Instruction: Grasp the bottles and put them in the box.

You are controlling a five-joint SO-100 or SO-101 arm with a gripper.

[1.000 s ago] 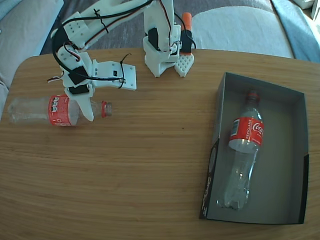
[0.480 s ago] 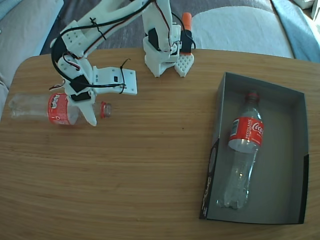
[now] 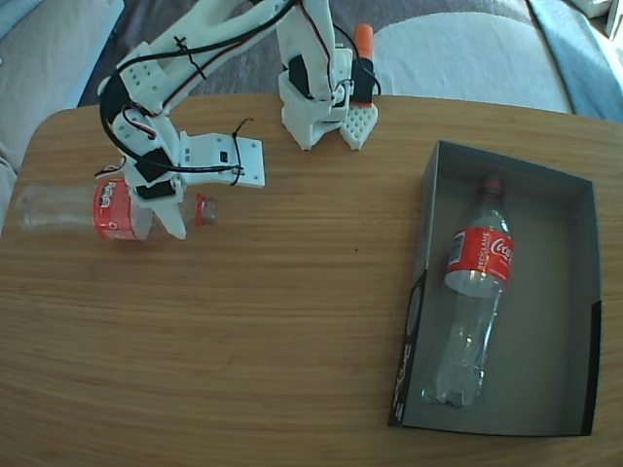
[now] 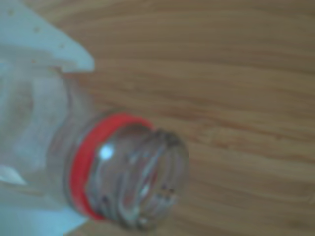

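Your wooden table (image 3: 273, 321) holds the box (image 3: 584, 292) at the right of the fixed view, with 1 bottle (image 3: 472, 292) lying inside along its length, neck toward the far wall. At the far left the second bottle (image 3: 58, 209) lies on its side, base near the table edge. The gripper (image 3: 161, 204) straddles its shoulder and seems clamped on it, hiding that part. The wrist view is blurred, showing only the open capless mouth (image 4: 142, 182), its red ring (image 4: 86, 162) and white fingers (image 4: 49, 44).

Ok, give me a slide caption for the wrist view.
White pincer around the shoulder of a clear plastic bottle, its uncapped red-ringed mouth facing the camera over the wooden table.
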